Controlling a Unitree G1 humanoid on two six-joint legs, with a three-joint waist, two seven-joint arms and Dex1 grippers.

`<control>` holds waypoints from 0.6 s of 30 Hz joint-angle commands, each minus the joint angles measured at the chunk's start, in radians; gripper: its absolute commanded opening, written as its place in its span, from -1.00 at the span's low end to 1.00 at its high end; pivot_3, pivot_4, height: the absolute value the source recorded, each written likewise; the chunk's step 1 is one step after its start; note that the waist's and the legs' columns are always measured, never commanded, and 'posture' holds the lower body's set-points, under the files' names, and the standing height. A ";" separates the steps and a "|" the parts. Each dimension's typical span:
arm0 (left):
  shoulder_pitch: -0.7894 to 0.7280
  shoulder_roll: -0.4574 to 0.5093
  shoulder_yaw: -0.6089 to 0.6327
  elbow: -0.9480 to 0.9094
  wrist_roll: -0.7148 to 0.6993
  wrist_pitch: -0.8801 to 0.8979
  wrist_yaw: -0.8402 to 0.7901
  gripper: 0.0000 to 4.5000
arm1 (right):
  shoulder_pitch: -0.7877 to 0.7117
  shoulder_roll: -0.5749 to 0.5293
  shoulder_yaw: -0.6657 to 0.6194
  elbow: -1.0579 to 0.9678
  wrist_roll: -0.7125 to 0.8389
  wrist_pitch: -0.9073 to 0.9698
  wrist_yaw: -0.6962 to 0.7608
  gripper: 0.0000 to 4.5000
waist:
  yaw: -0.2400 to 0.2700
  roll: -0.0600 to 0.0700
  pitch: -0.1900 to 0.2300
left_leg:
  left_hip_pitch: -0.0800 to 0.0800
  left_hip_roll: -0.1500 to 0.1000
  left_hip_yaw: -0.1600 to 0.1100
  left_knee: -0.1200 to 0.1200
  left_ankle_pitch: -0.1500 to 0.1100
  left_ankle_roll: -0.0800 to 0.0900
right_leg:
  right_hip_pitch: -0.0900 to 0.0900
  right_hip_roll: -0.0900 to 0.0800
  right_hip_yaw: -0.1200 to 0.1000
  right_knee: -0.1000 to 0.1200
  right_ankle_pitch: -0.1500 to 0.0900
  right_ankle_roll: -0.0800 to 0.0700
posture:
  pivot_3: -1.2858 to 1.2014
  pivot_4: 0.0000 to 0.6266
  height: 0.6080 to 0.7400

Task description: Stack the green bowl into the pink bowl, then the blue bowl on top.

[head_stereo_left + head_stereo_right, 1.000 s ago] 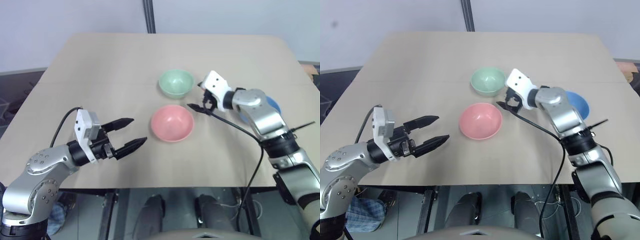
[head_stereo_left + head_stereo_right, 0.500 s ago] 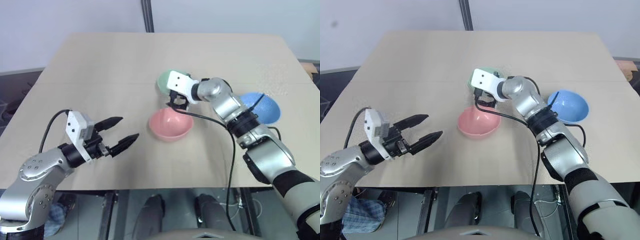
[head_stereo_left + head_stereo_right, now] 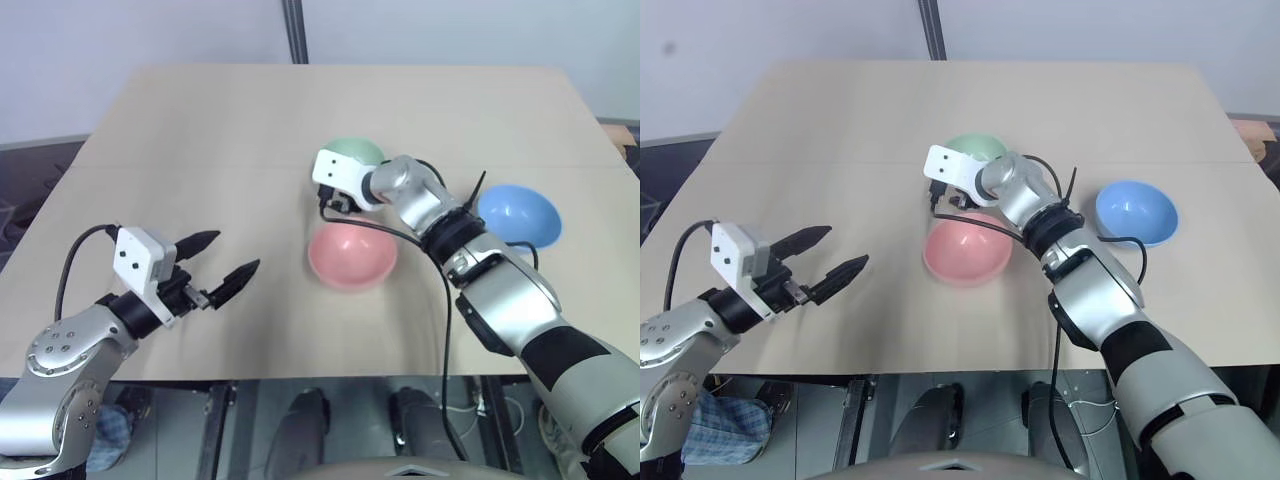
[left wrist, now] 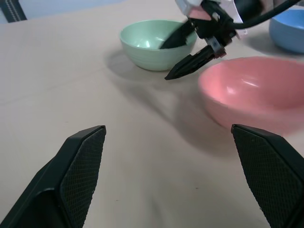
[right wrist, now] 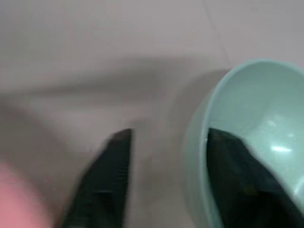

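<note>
The right gripper [image 4: 183, 52] straddles the near rim of the small round pale mint-green plastic bowl [image 3: 352, 152], one finger inside and one outside, not yet clamped, presumably to lift it by its wall. The salmon-pink plastic bowl [image 3: 352, 257] sits just beside on the beige desk [image 3: 200, 130], the sky-blue plastic bowl [image 3: 518, 214] well apart. The left gripper [image 3: 218, 268] hangs spread and empty, clear of the work.
</note>
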State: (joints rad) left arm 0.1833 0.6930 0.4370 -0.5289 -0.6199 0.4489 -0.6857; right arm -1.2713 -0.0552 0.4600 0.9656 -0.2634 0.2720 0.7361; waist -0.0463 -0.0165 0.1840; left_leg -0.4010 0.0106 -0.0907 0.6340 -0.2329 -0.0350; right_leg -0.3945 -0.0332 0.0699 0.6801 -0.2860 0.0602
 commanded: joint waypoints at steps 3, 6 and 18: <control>0.013 -0.006 0.034 -0.049 0.003 -0.027 0.013 1.00 | -0.038 0.011 -0.022 0.009 -0.012 -0.015 0.005 -0.99 | -0.002 0.000 0.000 | 0.000 0.000 0.000 0.000 0.000 0.000 | 0.000 0.000 0.000 0.000 0.000 0.000 | 0.03 -0.52 1.00; 0.013 -0.007 0.033 -0.049 0.003 -0.028 0.012 1.00 | -0.033 0.009 -0.024 0.005 -0.015 -0.018 0.009 -0.99 | -0.003 0.000 0.000 | 0.000 0.000 0.000 0.000 0.000 0.000 | 0.000 0.000 0.000 0.000 0.000 0.000 | 0.03 -0.52 1.00; -0.059 0.005 -0.024 -0.008 0.000 -0.041 -0.051 1.00 | 0.042 -0.130 -0.051 -0.339 -0.012 -0.078 0.053 -0.99 | -0.001 0.000 0.000 | -0.001 0.000 0.000 0.000 0.000 0.000 | -0.001 0.000 0.000 0.000 0.000 0.000 | 0.03 -0.52 1.00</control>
State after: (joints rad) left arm 0.1374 0.6857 0.4156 -0.5291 -0.6117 0.4298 -0.7199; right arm -1.2305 -0.1616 0.4440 0.7454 -0.2911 0.1965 0.7620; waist -0.0470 -0.0162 0.1841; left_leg -0.4020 0.0106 -0.0908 0.6337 -0.2329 -0.0350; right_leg -0.3955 -0.0332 0.0698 0.6799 -0.2860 0.0603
